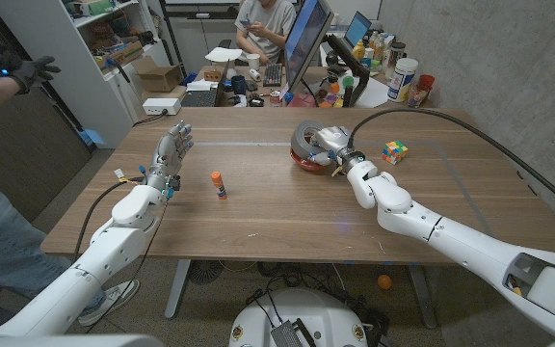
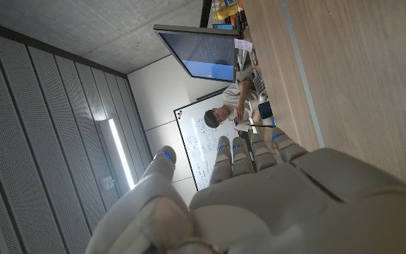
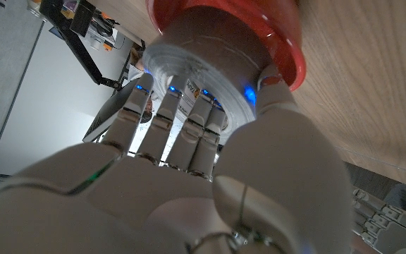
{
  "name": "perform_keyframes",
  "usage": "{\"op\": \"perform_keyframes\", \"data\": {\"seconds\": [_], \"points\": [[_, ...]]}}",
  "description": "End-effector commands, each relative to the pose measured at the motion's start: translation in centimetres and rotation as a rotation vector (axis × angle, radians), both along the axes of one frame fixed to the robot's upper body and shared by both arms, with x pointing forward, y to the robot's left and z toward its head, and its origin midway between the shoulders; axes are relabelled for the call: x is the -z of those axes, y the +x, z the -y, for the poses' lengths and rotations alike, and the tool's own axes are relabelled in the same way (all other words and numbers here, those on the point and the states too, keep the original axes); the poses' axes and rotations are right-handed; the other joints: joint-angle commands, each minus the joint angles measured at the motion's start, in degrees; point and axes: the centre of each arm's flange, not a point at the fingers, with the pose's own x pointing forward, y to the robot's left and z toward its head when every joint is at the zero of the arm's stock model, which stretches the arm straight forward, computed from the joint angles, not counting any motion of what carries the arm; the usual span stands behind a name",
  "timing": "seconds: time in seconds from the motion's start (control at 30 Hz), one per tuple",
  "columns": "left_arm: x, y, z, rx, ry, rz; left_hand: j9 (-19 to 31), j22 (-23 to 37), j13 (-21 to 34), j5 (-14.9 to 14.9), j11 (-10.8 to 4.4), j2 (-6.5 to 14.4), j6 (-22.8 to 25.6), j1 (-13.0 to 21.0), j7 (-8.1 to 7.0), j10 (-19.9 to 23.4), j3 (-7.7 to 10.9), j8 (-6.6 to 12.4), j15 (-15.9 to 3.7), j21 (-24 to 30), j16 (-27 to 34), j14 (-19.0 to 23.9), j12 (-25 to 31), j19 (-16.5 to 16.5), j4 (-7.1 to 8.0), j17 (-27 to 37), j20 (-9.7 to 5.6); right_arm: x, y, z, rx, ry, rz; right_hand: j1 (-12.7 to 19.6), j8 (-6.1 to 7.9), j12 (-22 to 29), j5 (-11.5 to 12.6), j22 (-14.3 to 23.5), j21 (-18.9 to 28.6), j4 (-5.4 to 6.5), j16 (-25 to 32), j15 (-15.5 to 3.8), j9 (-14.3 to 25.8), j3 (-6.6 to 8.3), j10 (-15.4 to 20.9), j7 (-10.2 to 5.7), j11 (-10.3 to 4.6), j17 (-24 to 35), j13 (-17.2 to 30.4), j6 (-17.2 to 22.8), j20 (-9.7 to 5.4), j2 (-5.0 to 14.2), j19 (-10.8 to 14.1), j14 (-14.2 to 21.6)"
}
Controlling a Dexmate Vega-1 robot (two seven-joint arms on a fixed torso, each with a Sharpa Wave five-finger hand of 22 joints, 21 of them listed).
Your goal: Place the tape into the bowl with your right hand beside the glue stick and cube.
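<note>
The right hand [image 1: 332, 141] was at the red bowl [image 1: 308, 163], at roughly one o'clock from the table's centre, with its fingers [image 3: 189, 134] wrapped over the grey roll of tape [image 1: 306, 141]. The tape sat tilted over the bowl's rim; whether it rested on the bowl's floor could not be told. In the right wrist view the thumb pressed against the roll's outer side [image 3: 210, 63], with the bowl [image 3: 287, 49] just beyond it. The multicoloured cube [image 1: 394, 151] stood on the wooden table [image 1: 258, 217] near the bowl, at its three o'clock, apart from it. The glue stick [image 1: 219, 184], orange-capped, stood on the table well apart from the bowl, at about its eight o'clock. The left hand [image 1: 170, 154] stood on edge at about nine o'clock, fingers extended and apart, holding nothing. A person's gloved hand [image 1: 22, 69] was visible at ten o'clock.
</note>
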Motion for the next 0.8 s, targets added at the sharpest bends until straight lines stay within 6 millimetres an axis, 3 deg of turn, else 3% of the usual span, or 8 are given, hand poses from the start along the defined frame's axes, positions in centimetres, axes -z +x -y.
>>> {"op": "perform_keyframes", "data": {"seconds": [0.03, 0.17, 0.2, 0.23, 0.37, 0.5, 0.8], "points": [[0.0, -0.2, 0.0, -0.004, 0.002, 0.002, 0.3, 0.2, 0.1, 0.2, 0.12, 0.0, 0.4, -0.4, 0.14, 0.0, 0.16, 0.01, -0.03, -0.2, -0.1, -0.2, 0.0, -0.2, -0.29, 0.2, 0.2, 0.4, 0.3, 0.2, 0.02, -0.016, -0.054, 7.8, -2.88, -1.5, -0.6, 0.2, -0.5, 0.46, -1.7, 1.44, 0.4, 0.07, -6.6, -5.44, 1.0, 0.3, 0.6, -2.7, 1.74, 8.95, -1.0, -2.2], [-0.1, -0.3, 0.0, -0.006, 0.005, 0.005, 0.3, 0.2, 0.1, 0.2, 0.14, 0.0, 0.4, -0.4, 0.15, 0.0, 0.16, 0.01, 0.0, -0.2, -0.1, -0.2, 0.0, -0.2, -0.3, 0.2, 0.19, 0.0, 0.4, 0.3, 0.034, -0.022, -0.08, 6.7, -4.74, -2.0, -0.7, 0.2, -0.9, 0.47, -3.1, 2.66, 0.3, 0.21, -11.1, -5.51, 2.25, 0.4, 1.0, -6.6, 2.52, 8.16, -2.5, -4.3], [-0.1, -0.3, 0.0, -0.006, 0.005, 0.005, 0.3, 0.2, 0.1, 0.2, 0.2, 0.0, 0.4, -0.4, 0.14, 0.0, 0.16, 0.01, 0.01, -0.2, -0.1, -0.2, 0.0, -0.2, -0.31, 0.2, 0.22, -0.1, 0.4, 0.3, 0.036, -0.02, -0.081, 6.1, -5.42, -2.0, -0.7, 0.2, -0.9, 0.56, -3.5, 3.28, 0.3, 0.11, -12.6, -5.37, 3.46, 0.5, 1.1, -8.1, 2.67, 7.69, -3.0, -5.4], [-0.2, -0.3, 0.0, -0.005, 0.005, 0.006, 0.3, 0.2, 0.1, 0.2, 0.14, 0.0, 0.4, -0.4, 0.08, 0.0, 0.16, 0.01, 0.01, -0.3, -0.1, -0.2, 0.0, -0.2, -0.31, 0.2, 0.22, -0.1, 0.4, 0.3, 0.037, -0.021, -0.083, 5.6, -6.01, -1.9, -0.8, 0.2, -0.9, 0.65, -3.7, 3.48, 0.3, 0.07, -13.7, -5.16, 3.75, 0.6, 1.2, -9.4, 2.72, 7.42, -3.4, -5.7], [-0.3, -0.2, 0.1, -0.004, 0.009, 0.006, 0.3, 0.2, 0.1, 0.2, 0.15, 0.0, 0.4, -0.4, 0.1, 0.0, 0.16, -0.01, 0.07, -0.3, -0.1, -0.2, 0.0, -0.2, -0.32, 0.2, 0.22, -0.5, 0.5, 0.4, 0.047, -0.019, -0.099, 4.6, -6.88, -2.0, -0.7, 0.2, -0.9, 0.82, -4.1, 4.09, 0.4, 0.09, -16.1, -4.74, 5.46, 0.7, 1.4, -11.4, 2.77, 6.96, -4.2, -6.6], [-0.4, -0.1, 0.2, -0.001, 0.012, 0.005, 0.3, 0.2, 0.1, 0.2, 0.1, 0.0, 0.4, -0.4, 0.07, 0.0, 0.16, -0.01, 0.07, -0.3, -0.1, -0.2, 0.0, -0.3, -0.33, 0.2, 0.26, -0.7, 0.5, 0.5, 0.047, -0.014, -0.112, 3.1, -8.64, -1.8, -0.7, 0.3, -0.9, 1.02, -4.4, 5.16, 0.7, 0.13, -19.5, -4.11, 6.14, 0.9, 1.7, -15.9, 2.83, 6.22, -5.7, -7.8], [-0.7, 0.1, 0.6, 0.005, 0.02, 0.007, 0.3, 0.2, 0.1, 0.2, 0.42, 0.0, 0.5, -0.4, 0.1, 0.0, 0.17, 0.0, 0.02, -0.3, -0.1, -0.2, 0.0, -0.3, -0.36, 0.2, 0.28, -1.2, 0.4, 1.0, 0.032, 0.004, -0.124, 0.7, -9.74, -1.9, -0.3, 0.3, -0.7, 1.41, -4.6, 6.45, 1.3, -0.07, -24.6, -2.74, 8.47, 1.0, 1.9, -19.9, 2.85, 5.12, -6.7, -8.9]]}}
